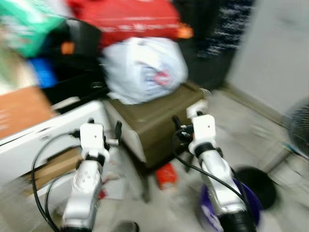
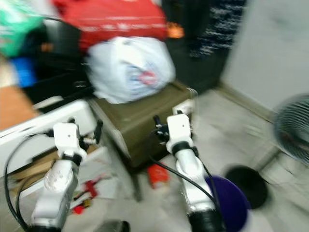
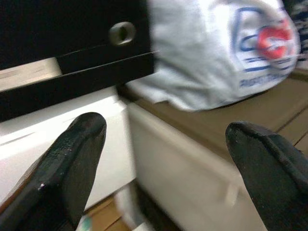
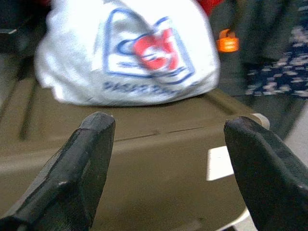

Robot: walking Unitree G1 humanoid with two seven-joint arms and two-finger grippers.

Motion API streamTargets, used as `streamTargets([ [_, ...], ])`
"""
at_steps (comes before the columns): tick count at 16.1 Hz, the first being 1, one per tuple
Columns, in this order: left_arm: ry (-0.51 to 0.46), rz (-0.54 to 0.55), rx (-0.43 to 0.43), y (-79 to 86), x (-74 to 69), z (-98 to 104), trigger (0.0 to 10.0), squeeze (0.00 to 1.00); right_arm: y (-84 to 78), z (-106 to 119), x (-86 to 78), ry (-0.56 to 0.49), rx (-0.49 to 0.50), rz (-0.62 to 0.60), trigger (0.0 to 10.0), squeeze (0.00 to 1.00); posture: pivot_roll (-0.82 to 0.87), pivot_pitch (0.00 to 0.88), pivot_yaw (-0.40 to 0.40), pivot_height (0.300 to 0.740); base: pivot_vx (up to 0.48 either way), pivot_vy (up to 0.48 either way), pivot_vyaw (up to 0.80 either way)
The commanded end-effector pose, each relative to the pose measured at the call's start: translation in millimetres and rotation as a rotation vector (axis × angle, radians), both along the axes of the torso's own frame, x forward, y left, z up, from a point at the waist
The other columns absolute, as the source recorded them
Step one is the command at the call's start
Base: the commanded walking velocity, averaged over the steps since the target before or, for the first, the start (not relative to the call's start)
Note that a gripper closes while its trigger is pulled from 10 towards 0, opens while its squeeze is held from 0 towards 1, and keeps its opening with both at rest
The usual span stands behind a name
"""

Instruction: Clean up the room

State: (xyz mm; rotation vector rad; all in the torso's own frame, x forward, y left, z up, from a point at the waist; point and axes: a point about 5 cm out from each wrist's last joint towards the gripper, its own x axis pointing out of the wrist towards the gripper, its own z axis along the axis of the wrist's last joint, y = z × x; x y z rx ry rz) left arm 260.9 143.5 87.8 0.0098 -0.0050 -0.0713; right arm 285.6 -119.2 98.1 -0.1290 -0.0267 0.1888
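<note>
A white plastic bag (image 1: pixel 144 69) with a red and blue logo lies on top of an olive-brown storage box (image 1: pixel 159 121). Both arms are raised in front of the box. My left gripper (image 3: pixel 166 159) is open and empty, facing the gap between a white unit (image 1: pixel 53 130) and the box. My right gripper (image 4: pixel 168 159) is open and empty too, facing the box's lid (image 4: pixel 144 125) just below the bag (image 4: pixel 130 53). A small red item (image 1: pixel 166 175) lies on the floor under the box's corner. The eye views are blurred.
A red bag (image 1: pixel 130 19) and dark clutter pile up behind the white bag. A purple bucket (image 1: pixel 227 205) and a black round thing (image 1: pixel 258 186) sit on the floor at right, beside a fan (image 1: pixel 299 128). A cardboard box (image 1: pixel 53 166) sits low left.
</note>
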Motion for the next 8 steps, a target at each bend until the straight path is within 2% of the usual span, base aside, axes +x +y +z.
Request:
streamTargets([
  [1,-0.031,-0.024,0.008,-5.5,2.8,6.2,10.0,0.0,-3.5,-0.3,0.9,-0.006,0.001,-0.021,10.0,0.0,0.04,0.0,0.022,0.74,0.0,0.0,0.8],
  [4,-0.061,-0.038,0.023,-9.1,4.0,13.3,10.0,0.0,-4.8,3.4,2.1,-0.013,0.014,-0.037,10.0,0.0,0.05,0.0,0.013,0.74,0.0,0.0,0.8],
  [7,-0.065,-0.018,0.038,-4.2,2.7,14.6,10.0,0.0,-5.8,6.0,3.0,-0.014,0.026,-0.041,10.0,0.0,0.05,0.0,0.008,0.74,0.0,0.0,0.8],
  [8,-0.063,0.019,0.063,0.8,0.9,14.6,10.0,0.0,-7.7,7.2,2.1,-0.01,0.034,-0.046,10.0,0.0,0.05,0.0,0.005,0.74,0.0,0.0,0.8],
])
